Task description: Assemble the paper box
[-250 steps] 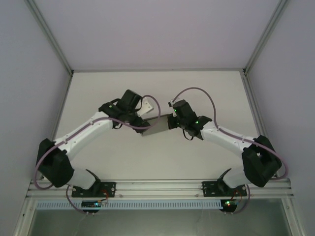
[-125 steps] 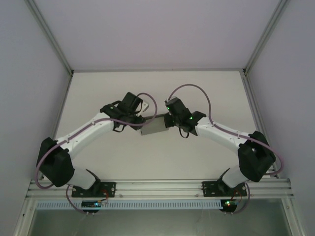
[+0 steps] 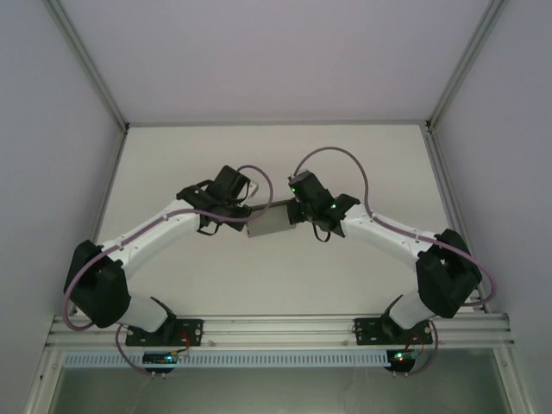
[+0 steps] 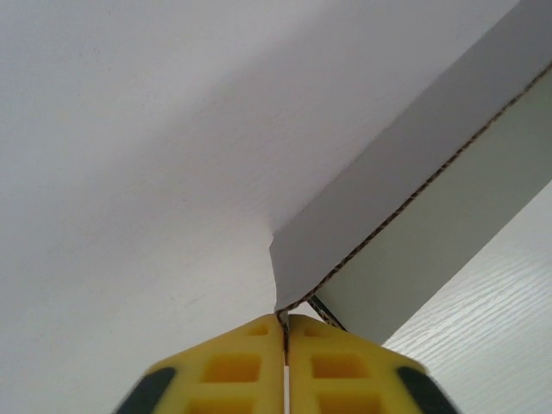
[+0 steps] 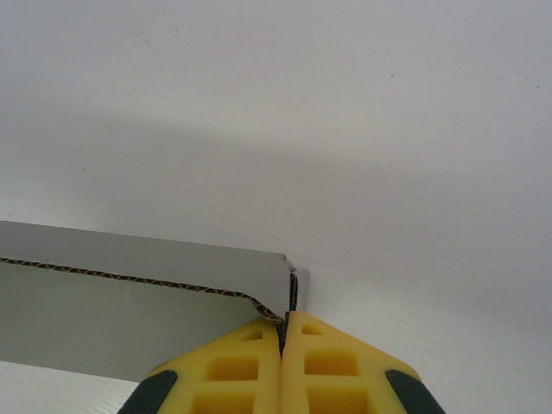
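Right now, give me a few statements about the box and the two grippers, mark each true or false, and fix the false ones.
1. The left gripper is shut on a corner of the paper box. True.
2. The right gripper hangs open, apart from the box. False: it is shut on a corner of the box.
3. In the top view the box spans between the two grippers over the table. True.
4. The grippers' fingers are blue. False: they are yellow.
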Action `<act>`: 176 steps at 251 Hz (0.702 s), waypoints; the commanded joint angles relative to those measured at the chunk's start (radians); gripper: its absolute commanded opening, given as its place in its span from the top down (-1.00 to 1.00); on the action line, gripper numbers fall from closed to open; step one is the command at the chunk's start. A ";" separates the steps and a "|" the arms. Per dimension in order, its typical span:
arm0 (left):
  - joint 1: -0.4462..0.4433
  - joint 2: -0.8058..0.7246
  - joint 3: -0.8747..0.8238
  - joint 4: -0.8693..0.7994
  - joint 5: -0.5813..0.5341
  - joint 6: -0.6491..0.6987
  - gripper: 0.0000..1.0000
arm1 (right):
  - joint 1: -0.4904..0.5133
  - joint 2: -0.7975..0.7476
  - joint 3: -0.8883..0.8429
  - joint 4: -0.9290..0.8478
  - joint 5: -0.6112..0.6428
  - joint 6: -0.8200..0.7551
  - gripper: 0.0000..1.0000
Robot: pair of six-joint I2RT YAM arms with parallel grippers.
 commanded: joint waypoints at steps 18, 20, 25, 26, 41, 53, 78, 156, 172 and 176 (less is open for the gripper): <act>-0.008 0.018 0.021 0.052 0.110 -0.193 1.00 | 0.025 0.023 0.011 -0.054 0.029 0.043 1.00; -0.008 0.017 0.022 0.053 0.113 -0.201 1.00 | 0.026 0.025 0.010 -0.053 0.030 0.045 1.00; -0.007 0.017 0.020 0.053 0.119 -0.218 1.00 | 0.030 0.026 0.009 -0.052 0.033 0.048 1.00; -0.008 0.017 0.020 0.053 0.120 -0.221 1.00 | 0.030 0.026 0.008 -0.052 0.034 0.048 1.00; -0.006 0.014 0.014 0.055 0.119 -0.266 1.00 | 0.044 0.035 0.008 -0.050 0.053 0.060 1.00; -0.005 0.010 0.011 0.058 0.129 -0.306 1.00 | 0.054 0.042 0.011 -0.053 0.060 0.064 1.00; 0.003 0.005 0.015 0.039 0.144 -0.372 1.00 | 0.068 0.048 0.009 -0.067 0.083 0.088 1.00; 0.048 0.004 -0.014 0.080 0.273 -0.489 1.00 | 0.087 0.055 -0.005 -0.052 0.083 0.107 1.00; 0.056 0.002 -0.013 0.092 0.276 -0.496 1.00 | 0.090 0.053 -0.008 -0.053 0.082 0.108 1.00; 0.059 0.001 -0.015 0.094 0.280 -0.498 1.00 | 0.090 0.053 -0.010 -0.055 0.082 0.110 1.00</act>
